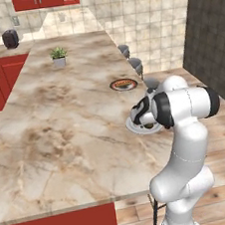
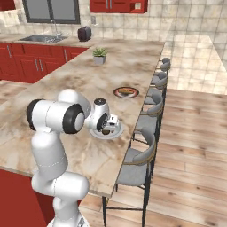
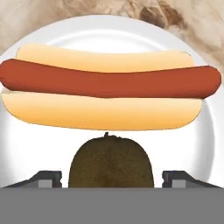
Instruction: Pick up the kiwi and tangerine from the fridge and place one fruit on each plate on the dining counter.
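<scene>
The kiwi (image 3: 111, 162), brown and fuzzy, rests on the pale white plate (image 3: 205, 131) just in front of a hot dog in a bun (image 3: 109, 85). My gripper (image 3: 111, 179) stands open around it, with a gap between the fruit and each fingertip (image 3: 46, 178). From the base, the gripper (image 2: 111, 120) hangs low over this plate (image 2: 117, 132) near the dining counter's (image 1: 60, 121) stool-side edge. The dark plate with the reddish rim (image 1: 123, 85) lies farther along the counter with food on it. The tangerine and the fridge are out of view.
A small potted plant (image 2: 99, 55) stands at the counter's far end. Grey-seated stools (image 2: 148, 133) line the right edge. A dark toaster (image 1: 10, 38) and a sink (image 2: 42, 38) sit on the back counter with red cabinets.
</scene>
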